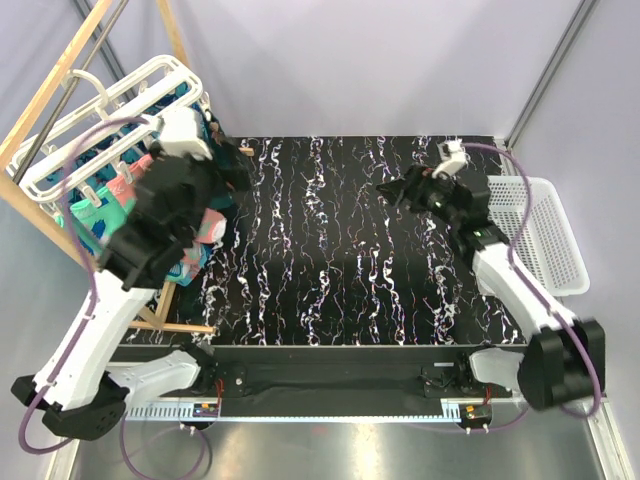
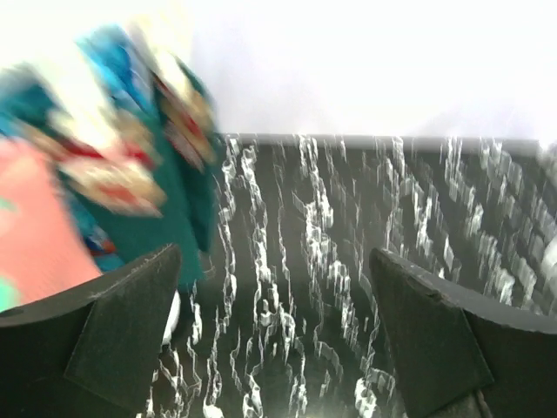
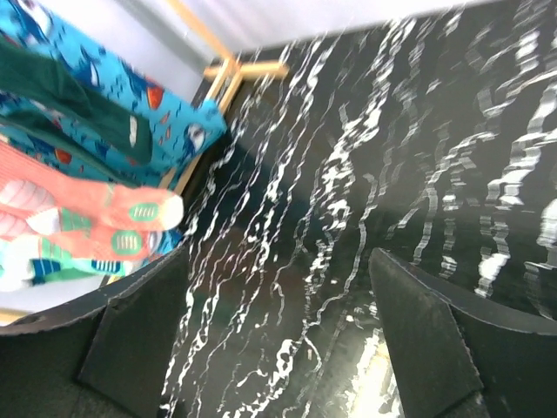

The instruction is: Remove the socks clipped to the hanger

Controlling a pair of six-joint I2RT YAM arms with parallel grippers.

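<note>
The small soft fabric socks (image 1: 118,192), coral-pink, mint-green, dark teal and blue patterned, hang in a tight bunch under the white plastic rectangular drying hanger (image 1: 165,63). The hanger is suspended from a light wooden pole frame (image 1: 50,90) at the far left corner of the black desk with white marbled lines (image 1: 350,250). The left gripper (image 2: 274,252) is released, with its two black fingers wide apart and nothing between them. It is near the socks, and a dark teal sock (image 2: 170,218) sits just beside its left finger. The right gripper (image 3: 278,254) is also released and empty. It hovers over the desk towards the right edge, well apart from the bunch but facing it. The socks look very light and limp, so I think they will fold, stretch and slip a little when they are pulled, but they will not break. The best place to take hold seems to be the body of one outer sock, a little below its clipped top, and then to pull it downward. The clips are too small to see clearly. Because the hanger hangs free, it will probably swing or tilt with each pull, and neighbouring socks may be caught together.
</note>
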